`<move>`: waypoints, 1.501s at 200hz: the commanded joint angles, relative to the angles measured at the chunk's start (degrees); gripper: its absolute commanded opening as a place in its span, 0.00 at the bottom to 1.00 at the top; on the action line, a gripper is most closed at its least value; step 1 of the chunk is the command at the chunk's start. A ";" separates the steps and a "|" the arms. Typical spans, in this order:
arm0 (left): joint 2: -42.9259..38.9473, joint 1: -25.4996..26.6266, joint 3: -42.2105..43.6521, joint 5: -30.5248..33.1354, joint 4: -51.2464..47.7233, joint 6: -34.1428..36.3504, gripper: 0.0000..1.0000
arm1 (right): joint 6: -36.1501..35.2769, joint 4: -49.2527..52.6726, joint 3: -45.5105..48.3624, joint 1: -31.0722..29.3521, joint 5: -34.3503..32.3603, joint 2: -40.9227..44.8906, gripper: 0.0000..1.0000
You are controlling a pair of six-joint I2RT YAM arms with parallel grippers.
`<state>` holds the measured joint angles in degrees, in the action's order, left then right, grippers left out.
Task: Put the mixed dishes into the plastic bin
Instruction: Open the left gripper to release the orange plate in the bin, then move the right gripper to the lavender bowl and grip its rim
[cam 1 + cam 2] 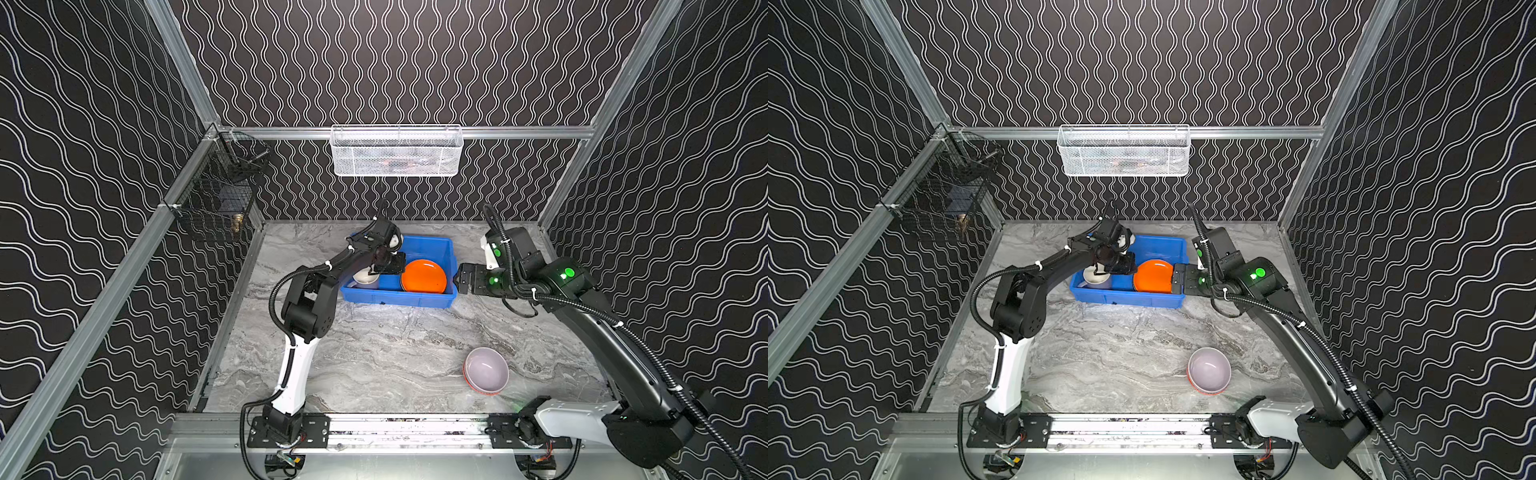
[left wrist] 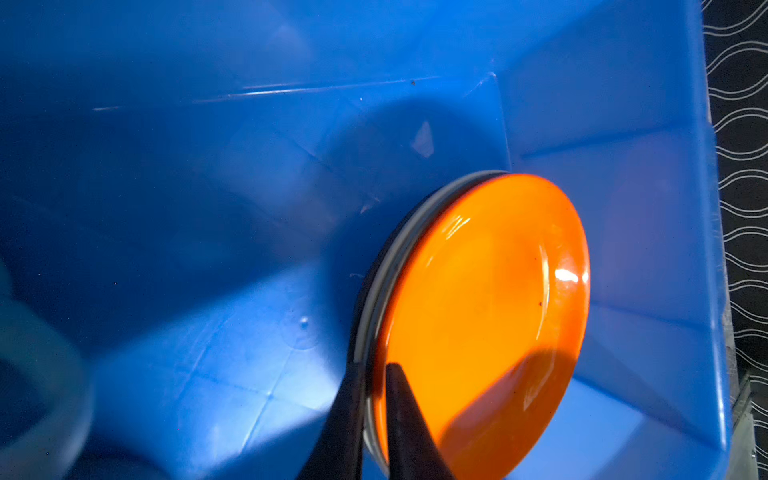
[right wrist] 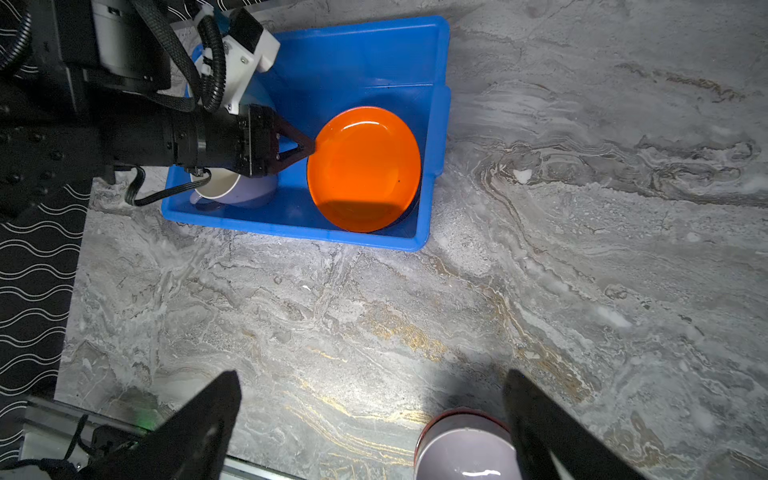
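Orange glossy round plate (image 2: 486, 307) is pinched at its near rim by the left gripper (image 2: 374, 374). The jaws are drawn almost together, one finger on the orange face and the other on the outer side. That rim pinch suits a flat dish, which offers no other purchase. Pale and dark rims (image 2: 376, 299) show just behind the orange one, so it sits on a stack of other plates. I cannot count them, nor tell whether the jaws also catch the rim beneath.

The stack is inside the bright blue rectangular plastic bin (image 1: 399, 300), at the end nearest the right arm. It looks tilted, with its far edge toward that end wall. This reads as a plate being settled on the pile or adjusted there. A lavender mug with a cream lining (image 3: 232, 189) lies on its side at the bin's other end, under the left arm.

Just outside the bin's end wall, the right gripper (image 1: 462, 278) hangs with jaws spread wide and nothing between them, clear of the left arm's work. Well apart, near the front of the grey marble tabletop (image 1: 374, 353), a lavender bowl (image 1: 486, 370) sits nested in a second bowl, of which only an orange-red rim (image 1: 471, 384) shows. Those two are not yet in the bin, and the wide jaws look ready for them.
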<state>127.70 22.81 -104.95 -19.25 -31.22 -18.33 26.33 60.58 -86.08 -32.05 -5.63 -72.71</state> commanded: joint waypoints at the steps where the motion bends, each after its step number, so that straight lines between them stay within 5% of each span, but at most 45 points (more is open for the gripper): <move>1: -0.19 0.31 -0.12 -0.89 0.64 -0.61 0.16 | 0.31 1.35 0.19 0.06 -1.06 0.74 0.99; 47: -0.44 0.66 -0.78 -1.37 -0.19 -0.66 0.17 | 0.91 2.55 0.71 0.15 -2.31 2.20 0.99; 110: -10.76 0.92 1.26 -2.07 -3.35 1.20 0.49 | 7.21 12.00 7.39 0.65 -9.37 5.47 0.99; 170: -30.38 3.19 21.02 -5.54 -2.27 4.66 0.74 | 18.18 15.39 24.32 0.73 -5.11 14.72 0.99; 189: -37.18 5.95 30.26 -7.19 0.28 4.66 0.98 | 20.33 15.40 28.51 0.75 -3.37 16.11 0.98; 234: -47.46 12.81 42.74 -4.75 2.76 0.71 0.99 | 21.05 12.52 36.47 0.76 -0.49 15.09 0.86; 300: -51.66 15.69 42.11 0.80 -1.77 2.49 0.99 | 21.84 5.53 43.37 0.76 2.43 16.19 0.58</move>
<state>77.19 37.91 -62.24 -20.56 -31.55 -17.87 46.78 69.25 -44.12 -31.33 -3.99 -56.82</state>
